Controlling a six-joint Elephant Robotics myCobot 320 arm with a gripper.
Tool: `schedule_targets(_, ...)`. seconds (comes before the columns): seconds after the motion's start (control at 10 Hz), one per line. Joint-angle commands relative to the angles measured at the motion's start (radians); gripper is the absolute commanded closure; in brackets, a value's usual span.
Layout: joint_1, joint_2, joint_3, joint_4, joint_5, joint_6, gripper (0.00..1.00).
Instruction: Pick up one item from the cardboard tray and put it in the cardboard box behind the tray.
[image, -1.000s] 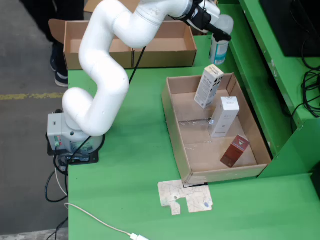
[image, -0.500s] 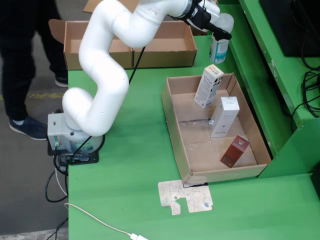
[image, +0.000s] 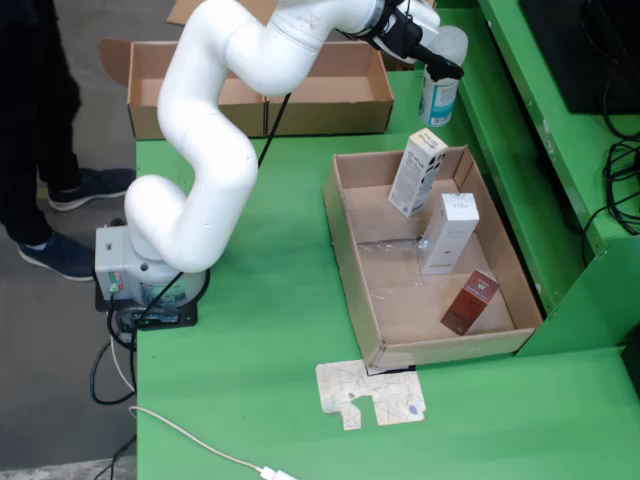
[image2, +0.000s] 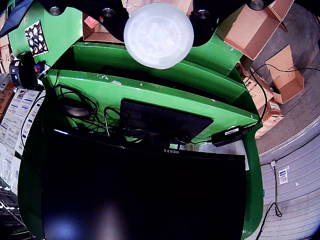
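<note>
A bright green painted workbench top (image: 260, 300) fills the fixed view. At nine o'clock lies a grey concrete floor (image: 50, 330) crossed by a worn yellow painted line (image: 60, 191). A raised green metal shelf edge (image: 530, 110) runs toward one o'clock. In the gripper-mounted view, a large black flat monitor (image2: 140, 195) spreads across six o'clock, with stacked brown cardboard cartons (image2: 280, 75) at two o'clock.

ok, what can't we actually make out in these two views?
- Print on the three small cartons in the brown cardboard tray: too small, fixed view.
- End effector grip on the white-capped plastic bottle: the wrist hides it in the fixed view; the wrist view shows only the bottle's round cap.
- Far cardboard box interior: partly behind the white arm.
</note>
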Motion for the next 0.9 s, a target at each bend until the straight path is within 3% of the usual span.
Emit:
schedule_targets(0.0, 0.006, 0.023, 0.021, 0.014, -0.008, -0.003, 1.0)
schedule_targets(0.5, 0.033, 0.036, 0.021, 0.0, -0.011, 0.023, 1.0)
schedule_targets(0.8, 0.139, 0.055, 0.021, -0.004, -0.1, 0.07, 1.0)
